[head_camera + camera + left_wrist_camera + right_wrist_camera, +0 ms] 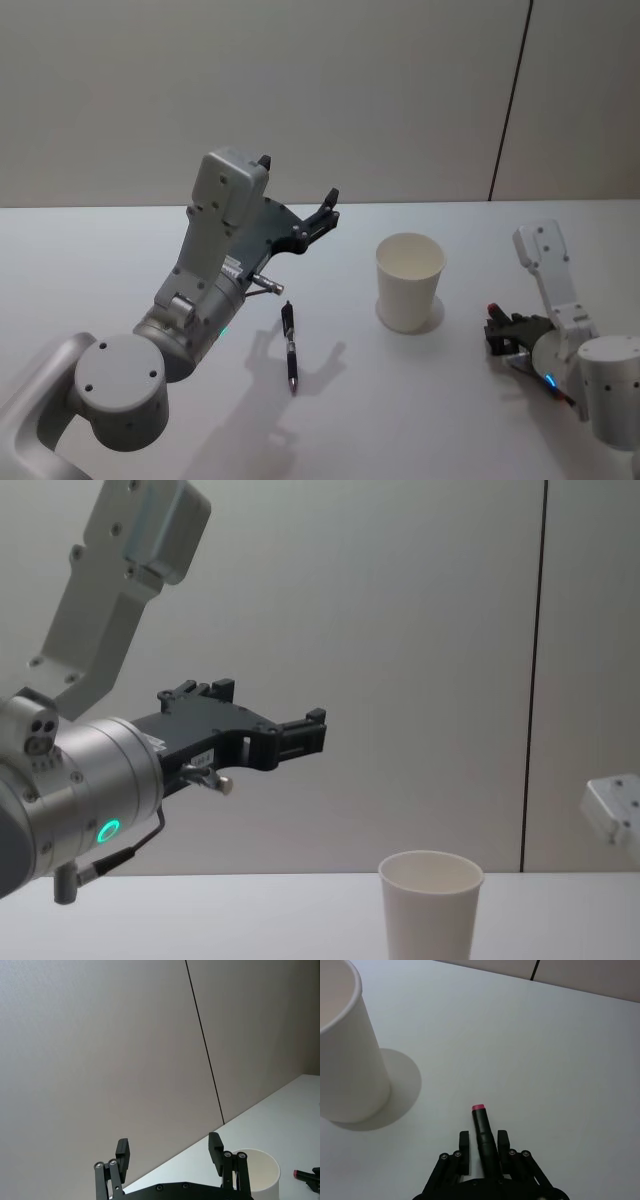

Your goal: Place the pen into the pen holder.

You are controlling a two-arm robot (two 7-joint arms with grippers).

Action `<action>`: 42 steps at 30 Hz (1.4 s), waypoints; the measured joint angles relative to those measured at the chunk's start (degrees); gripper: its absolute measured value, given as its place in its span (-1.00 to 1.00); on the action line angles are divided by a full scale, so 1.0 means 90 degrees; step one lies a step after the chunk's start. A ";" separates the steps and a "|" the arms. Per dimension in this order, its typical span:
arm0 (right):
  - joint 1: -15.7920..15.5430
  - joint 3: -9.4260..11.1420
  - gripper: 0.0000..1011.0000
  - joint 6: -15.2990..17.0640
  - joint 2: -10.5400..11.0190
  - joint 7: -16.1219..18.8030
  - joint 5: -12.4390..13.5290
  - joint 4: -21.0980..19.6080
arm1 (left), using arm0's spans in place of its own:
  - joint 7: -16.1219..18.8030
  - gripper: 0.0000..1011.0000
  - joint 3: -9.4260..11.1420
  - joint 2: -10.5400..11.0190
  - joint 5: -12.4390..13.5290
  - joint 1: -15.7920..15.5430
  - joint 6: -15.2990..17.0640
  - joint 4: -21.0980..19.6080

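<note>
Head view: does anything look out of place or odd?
Nothing spilled or damaged. One black pen lies loose beside the upright pen holder, while the right end effector is closing on a second, pink-tipped pen. The left end effector hovers open.

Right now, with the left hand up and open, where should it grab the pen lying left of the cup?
Mid-barrel, from straight above. The pen lies flat on the table, running roughly toward the robot, so the left hand should close across its width. The right hand is closing on a second pen.
</note>
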 joint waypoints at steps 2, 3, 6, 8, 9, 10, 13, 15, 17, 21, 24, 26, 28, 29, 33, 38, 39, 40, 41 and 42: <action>-0.0003 0.0011 -0.37 0.0000 0.0002 0.0003 0.0012 0.0004 | 0.0000 0.99 0.0000 0.0000 0.0000 0.0000 0.0000 0.0000; -0.0004 0.0013 -0.38 0.0000 0.0003 0.0004 0.0018 0.0005 | 0.0000 0.99 0.0000 0.0000 0.0000 0.0000 0.0000 0.0000; -0.0010 0.0037 -0.50 0.0000 0.0010 0.0007 0.0041 0.0009 | 0.0000 0.99 0.0000 0.0000 0.0000 0.0000 0.0000 0.0000; -0.0020 0.0050 -0.56 -0.0011 0.0017 0.0009 0.0054 0.0009 | 0.0000 0.99 0.0000 0.0000 0.0000 0.0000 0.0000 0.0000; -0.0025 0.0058 -0.59 -0.0017 0.0021 0.0009 0.0059 0.0007 | 0.0000 0.99 0.0000 0.0000 0.0000 0.0000 0.0000 0.0000; -0.0038 0.0068 -0.61 -0.0038 0.0026 0.0010 0.0071 -0.0001 | 0.0000 0.99 0.0000 0.0000 0.0000 0.0000 0.0000 0.0000; -0.0064 0.0083 -0.62 -0.0073 0.0035 0.0010 0.0086 -0.0021 | 0.0000 0.99 0.0000 0.0000 0.0000 0.0000 0.0000 0.0000; -0.0089 0.0096 -0.62 -0.0116 0.0046 0.0009 0.0098 -0.0045 | 0.0000 0.99 0.0000 0.0000 0.0000 0.0000 0.0000 0.0000; -0.0116 0.0113 -0.62 -0.0168 0.0059 0.0007 0.0114 -0.0081 | 0.0000 0.99 0.0000 0.0000 0.0000 0.0000 0.0000 0.0000; -0.0165 0.0141 -0.62 -0.0277 0.0083 -0.0005 0.0131 -0.0184 | 0.0000 0.99 0.0000 0.0000 0.0000 0.0000 0.0000 0.0000; -0.0205 0.0161 -0.62 -0.0418 0.0099 -0.0019 0.0139 -0.0288 | 0.0000 0.99 0.0000 0.0000 0.0000 0.0000 0.0000 0.0000; -0.0234 0.0172 -0.62 -0.0545 0.0110 -0.0031 0.0147 -0.0364 | 0.0000 0.99 0.0000 0.0000 0.0000 0.0000 0.0000 0.0000; -0.0253 0.0180 -0.62 -0.0626 0.0116 -0.0037 0.0152 -0.0417 | 0.0000 0.99 0.0000 0.0000 0.0000 0.0000 0.0000 0.0000; -0.0266 0.0185 -0.62 -0.0673 0.0121 -0.0039 0.0155 -0.0450 | 0.0000 0.99 0.0000 0.0000 0.0000 0.0000 0.0000 0.0000; -0.0312 0.0198 -0.62 -0.0923 0.0132 -0.0046 0.0170 -0.0577 | 0.0000 0.99 0.0000 0.0000 0.0000 0.0000 0.0000 0.0000; -0.0366 0.0208 -0.62 -0.1336 0.0137 -0.0043 0.0200 -0.0735 | 0.0000 0.99 0.0000 0.0000 0.0000 0.0000 0.0000 0.0000; -0.0373 0.0208 -0.62 -0.1381 0.0136 -0.0039 0.0204 -0.0754 | 0.0000 0.99 0.0000 0.0000 0.0000 0.0000 0.0000 0.0000; -0.0385 0.0208 -0.62 -0.1522 0.0134 -0.0022 0.0218 -0.0787 | 0.0000 0.99 0.0000 0.0000 0.0000 0.0000 0.0000 0.0000; -0.0392 0.0209 -0.62 -0.1581 0.0133 -0.0014 0.0224 -0.0808 | 0.0000 0.99 0.0000 0.0000 0.0000 0.0000 0.0000 0.0000; -0.0395 0.0208 -0.62 -0.1644 0.0132 -0.0004 0.0231 -0.0818 | 0.0000 0.99 0.0000 0.0000 0.0000 0.0000 0.0000 0.0000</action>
